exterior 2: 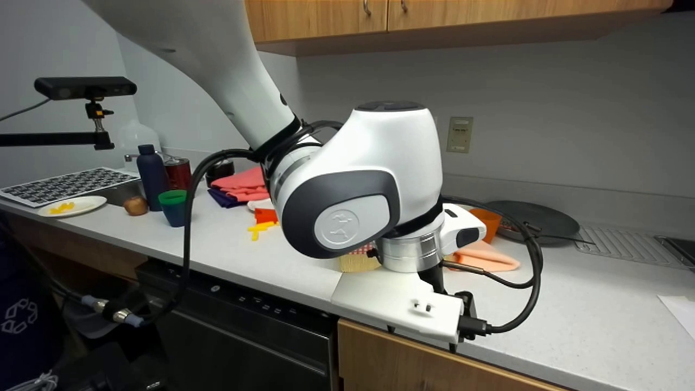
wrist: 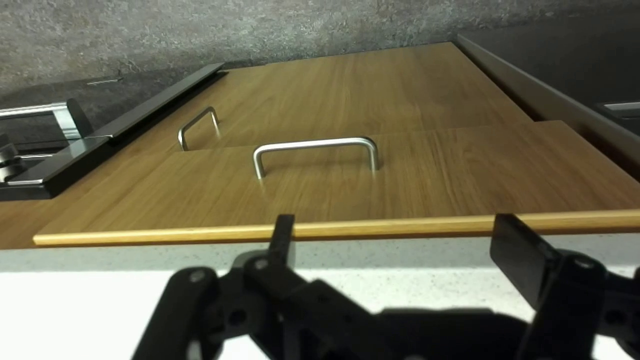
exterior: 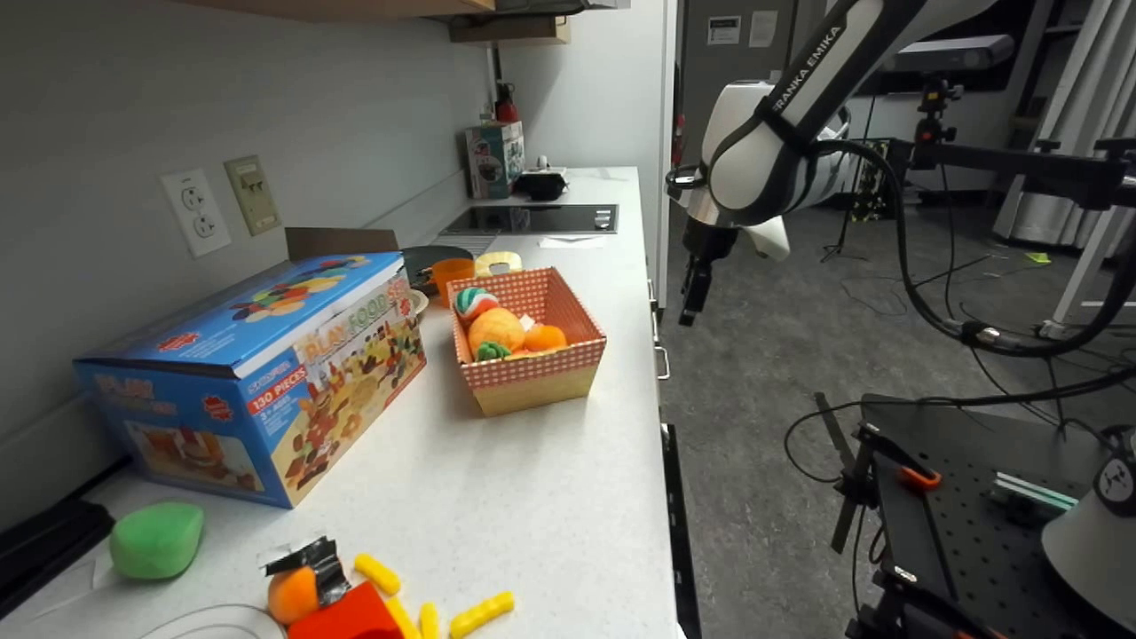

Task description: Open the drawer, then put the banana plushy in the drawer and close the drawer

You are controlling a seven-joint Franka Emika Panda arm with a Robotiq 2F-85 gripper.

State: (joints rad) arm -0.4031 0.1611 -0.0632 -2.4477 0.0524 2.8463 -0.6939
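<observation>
Black two-fingered gripper point(wrist: 394, 220) stands spread; the tan wood-fronted drawer point(wrist: 345, 195) looks rigid, perhaps heavy, inside unseen: pinch its smooth silver metal handle point(wrist: 315, 144), upper centre in wrist view.

Basket point(exterior: 537, 389) of toy fruit point(exterior: 497, 330) on counter point(exterior: 541, 497), near blue box point(exterior: 266, 364); jaws point down.

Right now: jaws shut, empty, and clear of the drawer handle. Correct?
Not shut: the wrist view shows the jaws open, fingers wide apart. The rest is right: they are empty and clear of the drawer handle.
</observation>
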